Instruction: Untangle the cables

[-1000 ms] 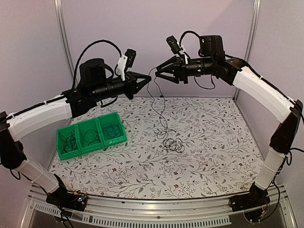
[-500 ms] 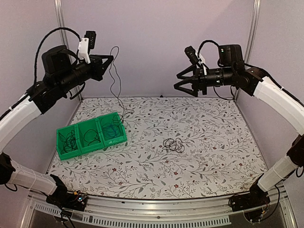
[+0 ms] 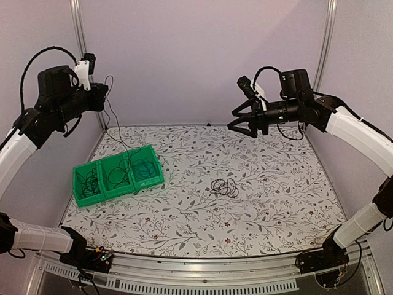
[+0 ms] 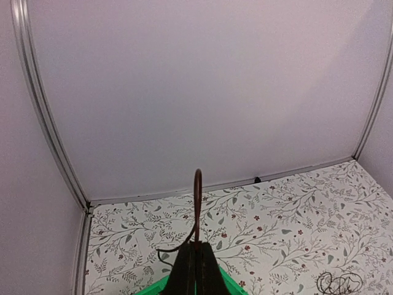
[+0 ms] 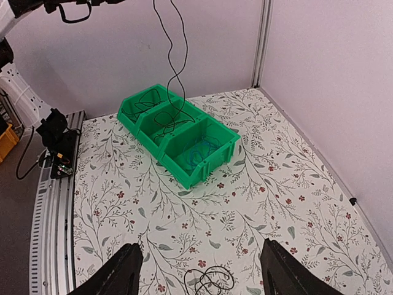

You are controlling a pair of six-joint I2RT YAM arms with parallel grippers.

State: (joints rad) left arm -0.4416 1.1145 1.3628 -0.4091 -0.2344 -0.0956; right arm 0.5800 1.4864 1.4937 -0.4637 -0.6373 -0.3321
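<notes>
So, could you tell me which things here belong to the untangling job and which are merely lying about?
Job: black cable hanging from the shut left gripper; loose black bundle on the table; blue cable and black cables in the green bin; open right gripper.
Just there: the table itself; frame post.

Left arm (image 3: 13, 152) is holding the left pincer (image 3: 101, 95) up high, pinched shut; right arm (image 3: 356, 132) is hovering mid-air with the right pincer (image 3: 241, 121) gaping wide.
</notes>
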